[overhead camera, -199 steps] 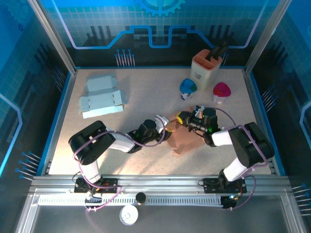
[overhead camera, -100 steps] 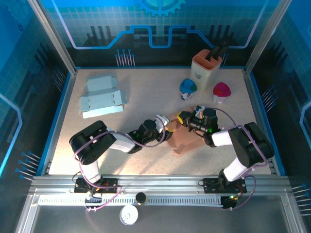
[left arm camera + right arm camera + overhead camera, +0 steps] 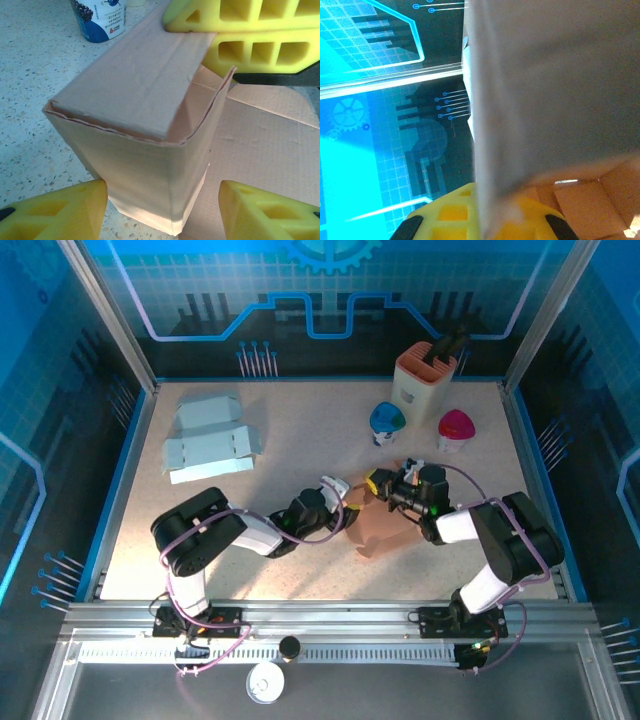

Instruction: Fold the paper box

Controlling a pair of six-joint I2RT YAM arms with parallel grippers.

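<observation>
Paper box [image 3: 135, 125] half-erected, near end between the spread left gripper [image 3: 162, 195] fingers; long axis runs away toward right gripper [image 3: 192, 34], which pinches its top flap

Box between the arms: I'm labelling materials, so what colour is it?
The box is plain light brown, clearest in the left wrist view.

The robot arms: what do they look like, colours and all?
Both the left arm and right arm have bulky black joints joined by white links, with thin purple cables looping alongside. Their jaws are yellow blocks with rectangular cut-outs.
</observation>
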